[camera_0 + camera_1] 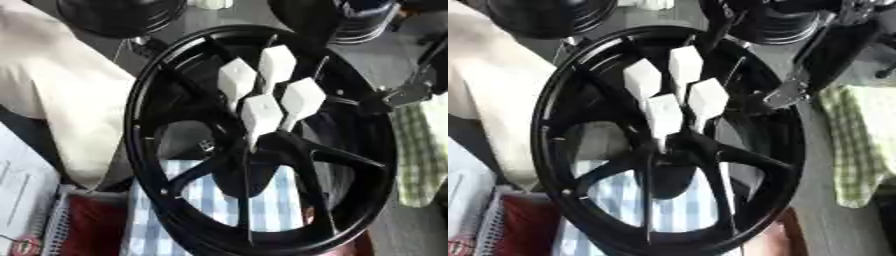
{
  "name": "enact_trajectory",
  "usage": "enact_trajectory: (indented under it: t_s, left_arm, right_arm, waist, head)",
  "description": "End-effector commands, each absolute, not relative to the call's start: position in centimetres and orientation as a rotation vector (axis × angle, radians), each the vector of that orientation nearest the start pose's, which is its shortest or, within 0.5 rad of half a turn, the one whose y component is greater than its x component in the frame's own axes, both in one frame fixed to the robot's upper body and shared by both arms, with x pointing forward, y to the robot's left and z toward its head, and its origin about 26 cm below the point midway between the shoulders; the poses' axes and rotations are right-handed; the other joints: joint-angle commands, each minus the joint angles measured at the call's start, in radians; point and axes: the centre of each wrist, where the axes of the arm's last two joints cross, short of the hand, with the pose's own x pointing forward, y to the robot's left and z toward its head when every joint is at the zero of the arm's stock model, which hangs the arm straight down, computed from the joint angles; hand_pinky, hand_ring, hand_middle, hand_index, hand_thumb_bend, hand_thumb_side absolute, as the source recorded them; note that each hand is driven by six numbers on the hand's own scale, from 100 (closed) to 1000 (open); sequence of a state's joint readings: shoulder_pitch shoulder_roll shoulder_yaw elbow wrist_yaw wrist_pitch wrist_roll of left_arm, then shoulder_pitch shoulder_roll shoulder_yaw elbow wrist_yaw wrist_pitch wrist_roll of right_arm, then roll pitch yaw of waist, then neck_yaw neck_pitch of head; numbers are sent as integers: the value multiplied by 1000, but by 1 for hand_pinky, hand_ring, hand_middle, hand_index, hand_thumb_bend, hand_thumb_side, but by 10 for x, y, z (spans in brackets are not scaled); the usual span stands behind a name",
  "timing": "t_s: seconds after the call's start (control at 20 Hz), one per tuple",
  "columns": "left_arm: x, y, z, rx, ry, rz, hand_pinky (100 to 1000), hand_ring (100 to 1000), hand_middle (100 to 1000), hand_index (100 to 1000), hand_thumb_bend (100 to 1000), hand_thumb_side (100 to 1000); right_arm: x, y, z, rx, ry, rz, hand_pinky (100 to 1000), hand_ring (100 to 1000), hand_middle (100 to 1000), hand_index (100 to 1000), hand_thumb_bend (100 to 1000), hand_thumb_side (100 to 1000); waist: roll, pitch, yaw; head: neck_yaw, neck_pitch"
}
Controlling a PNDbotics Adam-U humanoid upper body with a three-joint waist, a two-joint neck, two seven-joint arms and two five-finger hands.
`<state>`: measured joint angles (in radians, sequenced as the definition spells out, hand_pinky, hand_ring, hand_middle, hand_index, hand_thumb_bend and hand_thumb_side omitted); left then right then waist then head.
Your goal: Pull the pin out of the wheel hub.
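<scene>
Standing out from the hub at frame centre: four white faceted pins (262, 95), clustered close, their narrow ends running down into the middle of the black wheel hub (149, 165). Which one is meant by the task cannot be told. The wheel stands tilted, its face turned toward the camera, so the pin heads sit clear of the spokes; my judgement is that this leaves them open to a grasp from the front.

Right hand (785, 95): silver-and-black part, right of centre, at the wheel's right rim. It looks to rest against the rim, perhaps steadying it, but contact is not certain. Whether its fingers are apart or curled cannot be told. No pin is held. Left hand shows in both views only as a fingertip at the wheel's upper-left rim.

Behind the wheel, lower frame: blue-and-white checked cloth (219, 200), seen through the spokes. Green checked cloth (424, 150) at right edge. Pale cloth (61, 100) at left. Second dark wheel (122, 15) at upper left.

Right eye view shows more of the right arm, dark, descending from upper right; left eye view shows only its end.
</scene>
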<state>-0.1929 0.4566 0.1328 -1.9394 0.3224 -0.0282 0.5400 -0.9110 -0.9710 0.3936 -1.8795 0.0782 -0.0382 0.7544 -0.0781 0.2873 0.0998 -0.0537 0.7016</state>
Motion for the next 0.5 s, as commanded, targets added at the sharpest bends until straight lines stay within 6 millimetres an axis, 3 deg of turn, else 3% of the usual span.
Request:
enact_trajectory:
  t_s: [0.05, 0.5]
  left_arm:
    - [291, 330, 193, 376, -2190, 381, 756, 764, 715, 798, 426, 716]
    - [292, 328, 194, 367, -2191, 380, 757, 765, 716, 798, 422, 723]
  right_arm:
    - [311, -236, 367, 685, 2257, -2735, 817, 783, 742, 799, 538, 274]
    - [310, -233, 359, 744, 2293, -2759, 793, 744, 753, 812, 510, 225]
  waist:
    - [2, -9, 1]
    - [-5, 11, 4]
  head:
    - [6, -8]
    - [12, -17]
